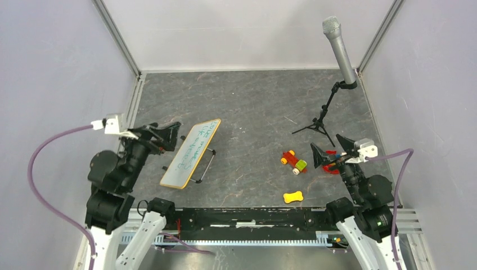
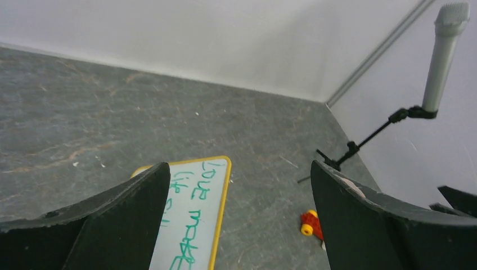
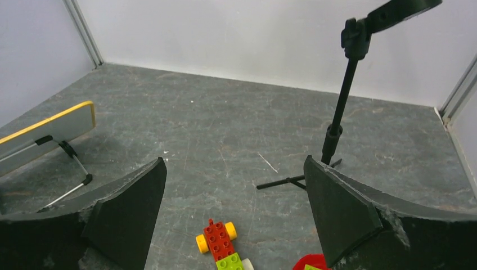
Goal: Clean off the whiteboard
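The whiteboard (image 1: 191, 152) is a small white board with a yellowish frame, green handwriting and black wire feet. It stands tilted on the dark mat, left of centre. It also shows in the left wrist view (image 2: 194, 219) and at the left edge of the right wrist view (image 3: 45, 135). My left gripper (image 1: 163, 135) is open and empty, just left of the board's upper half. My right gripper (image 1: 332, 151) is open and empty at the right, above a red object (image 1: 332, 167). A yellow sponge that can serve as an eraser lies near the front edge.
A microphone (image 1: 340, 49) on a black tripod stand (image 1: 318, 125) stands at the back right. A red, yellow and green brick car (image 1: 294, 161) lies right of centre. A yellow bone-shaped sponge (image 1: 293, 197) lies near the front edge. Grey walls enclose the mat.
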Robot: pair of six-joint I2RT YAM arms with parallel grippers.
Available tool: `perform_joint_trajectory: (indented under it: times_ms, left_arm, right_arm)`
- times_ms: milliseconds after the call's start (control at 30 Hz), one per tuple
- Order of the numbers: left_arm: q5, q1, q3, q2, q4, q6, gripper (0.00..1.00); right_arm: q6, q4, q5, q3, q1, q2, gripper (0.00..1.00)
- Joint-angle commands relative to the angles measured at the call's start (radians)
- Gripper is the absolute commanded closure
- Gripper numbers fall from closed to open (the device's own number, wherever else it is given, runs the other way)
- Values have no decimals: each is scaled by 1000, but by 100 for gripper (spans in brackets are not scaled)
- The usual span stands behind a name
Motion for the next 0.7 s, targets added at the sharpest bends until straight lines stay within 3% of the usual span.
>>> perform_joint_trajectory:
  times_ms: [0,367,467,600,667]
  left_arm:
    - [208,5,83,117,-24,-49,0]
    - [691,-19,96,347,165,-191,0]
    - [637,-173,94,418,180,-159,0]
    - [382,-463,151,513,83,-35,0]
    - [297,-508,160,533,68,-22,0]
  right_arm:
    - [28,-1,16,-2,-2,51,2]
    - [76,2,-75,-53,-3,158,2]
    - [72,-4,-82,-44,-1,157,2]
    - [72,-17,-59,-40,-2,140,2]
    - [83,-18,-51,-44,-2,134,2]
